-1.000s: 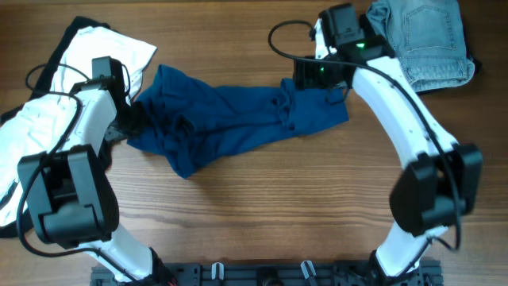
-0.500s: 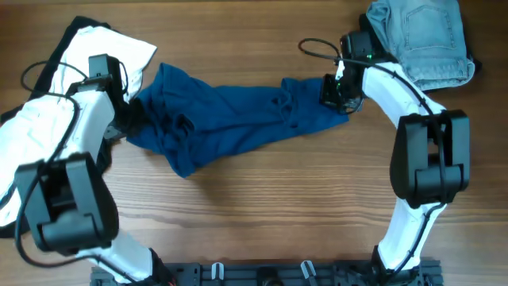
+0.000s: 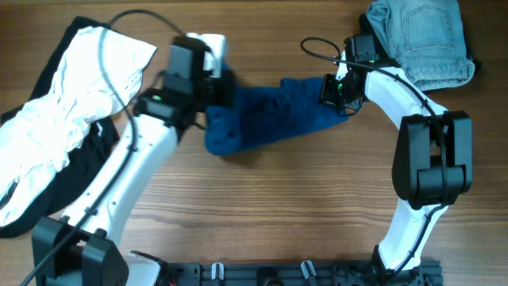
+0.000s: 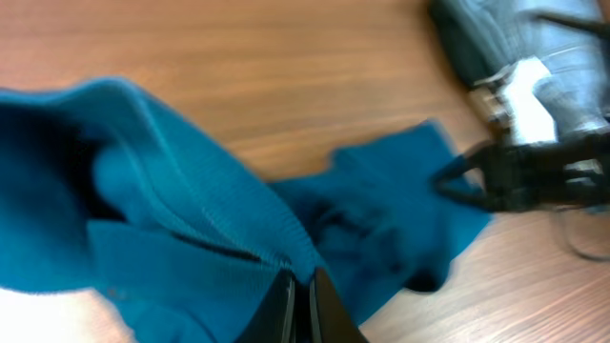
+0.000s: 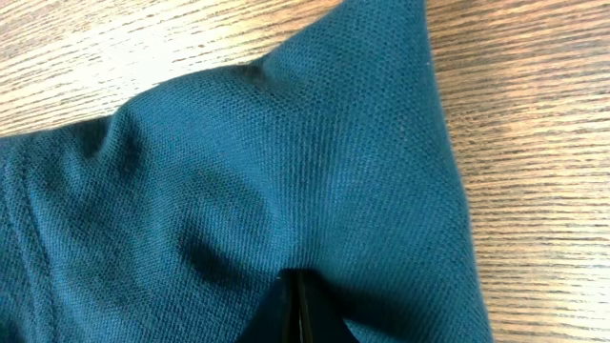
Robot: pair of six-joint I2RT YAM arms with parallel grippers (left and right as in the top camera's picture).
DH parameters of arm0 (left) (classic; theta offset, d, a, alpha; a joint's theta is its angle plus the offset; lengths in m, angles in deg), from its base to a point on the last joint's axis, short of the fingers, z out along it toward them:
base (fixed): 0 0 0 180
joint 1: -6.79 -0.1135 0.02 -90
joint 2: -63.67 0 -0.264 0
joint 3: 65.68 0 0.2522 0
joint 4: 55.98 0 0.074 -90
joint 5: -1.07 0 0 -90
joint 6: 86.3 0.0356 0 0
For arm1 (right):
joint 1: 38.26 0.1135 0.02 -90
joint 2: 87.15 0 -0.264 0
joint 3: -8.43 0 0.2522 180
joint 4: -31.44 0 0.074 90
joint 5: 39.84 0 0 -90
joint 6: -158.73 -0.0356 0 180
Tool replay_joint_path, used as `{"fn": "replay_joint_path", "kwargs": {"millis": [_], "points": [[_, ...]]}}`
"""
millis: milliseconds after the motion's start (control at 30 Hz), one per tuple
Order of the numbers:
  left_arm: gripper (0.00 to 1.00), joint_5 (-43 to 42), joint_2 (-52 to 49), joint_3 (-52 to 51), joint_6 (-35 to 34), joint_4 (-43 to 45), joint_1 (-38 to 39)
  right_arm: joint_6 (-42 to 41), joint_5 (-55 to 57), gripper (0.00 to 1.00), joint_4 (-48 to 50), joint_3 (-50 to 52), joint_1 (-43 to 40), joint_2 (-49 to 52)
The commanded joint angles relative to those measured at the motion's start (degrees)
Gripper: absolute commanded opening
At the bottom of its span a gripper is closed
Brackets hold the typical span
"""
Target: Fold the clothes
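Left claw [image 4: 297, 286] dragged blue shirt [image 3: 274, 111] rightward; right claw [image 5: 297, 303] apparently pinching corner.

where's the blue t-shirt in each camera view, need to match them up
Overhead: the blue T-shirt lies bunched at top centre, between the left gripper and right gripper.
Left wrist: it fills the left and centre, pinched at the bottom edge.
Right wrist: it covers nearly the whole picture, pinched at bottom centre.
Shared landmark: the wooden table, bare around the shirt in all three.
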Motion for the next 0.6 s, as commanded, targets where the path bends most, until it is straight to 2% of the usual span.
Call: {"fn": "replay_joint_path", "kwargs": {"millis": [0, 133, 233, 367, 567], "points": [[0.04, -1.09, -2.93, 0.11, 0.70, 6.97, 7.58, 0.37, -1.42, 0.04, -0.79, 2.78, 0.79, 5.05], [0.04, -1.09, -9.81, 0.11, -0.87, 15.52, 13.64, -0.02, -1.66, 0.04, -0.81, 2.78, 0.79, 5.05], [0.04, -1.07, -12.55, 0.11, -5.42, 22.67, 14.23, -0.26, -2.54, 0.04, -0.11, 2.78, 0.76, 5.05], [0.04, -1.09, -14.40, 0.11, -8.20, 31.45, 14.73, -0.72, -3.17, 0.04, 0.17, 2.75, 0.39, 5.05], [0.04, -1.31, -19.67, 0.11, -10.25, 36.92, 17.27, -1.73, -5.84, 0.04, 1.73, 2.75, -0.70, 5.03]]}}
